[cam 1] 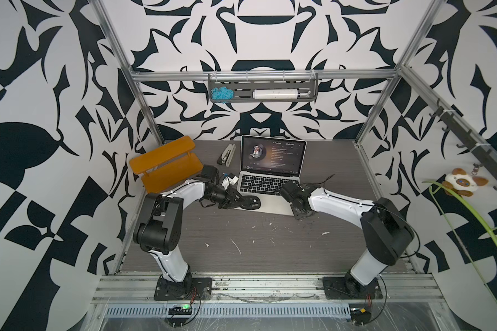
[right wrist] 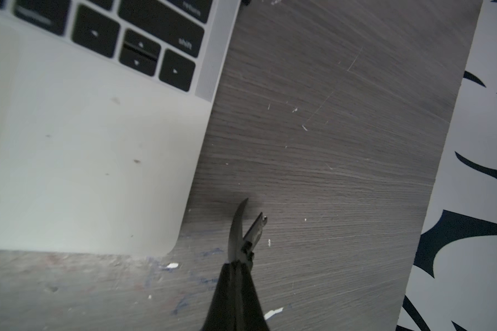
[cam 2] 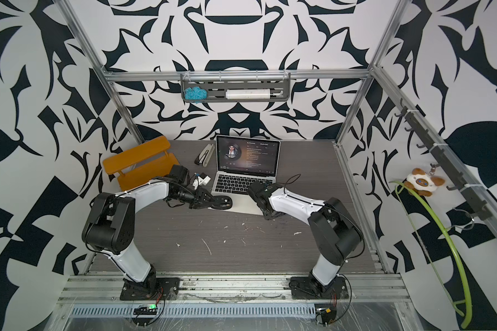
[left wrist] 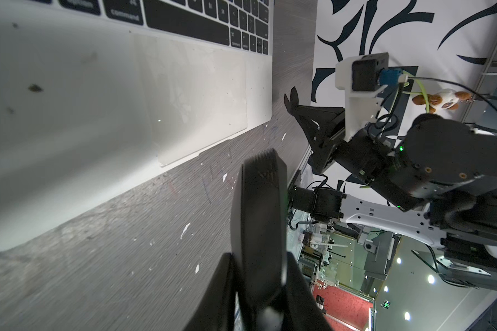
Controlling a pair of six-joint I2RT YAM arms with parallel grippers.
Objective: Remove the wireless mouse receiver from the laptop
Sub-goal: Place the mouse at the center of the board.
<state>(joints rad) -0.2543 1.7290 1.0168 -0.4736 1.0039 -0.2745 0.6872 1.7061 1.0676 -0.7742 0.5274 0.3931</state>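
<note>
In both top views the left gripper (cam 1: pixel 241 201) clasps the black mouse (cam 1: pixel 253 202) at the 7 o'clock corner of the laptop (cam 1: pixel 273 183); the right gripper (cam 1: pixel 301 213) hangs at 5 o'clock. The left wrist view shows that pinch. In the right wrist view the right gripper is clenched; the wireless mouse receiver (right wrist: pixel 245 2) seemingly juts black from the laptop's 3 o'clock edge: likely light, rigid, tiny, best pinched by its head.

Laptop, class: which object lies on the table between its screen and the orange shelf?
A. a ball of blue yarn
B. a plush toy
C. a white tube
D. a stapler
D: in both top views the stapler lies on the table, between the laptop screen and the orange shelf.
</note>
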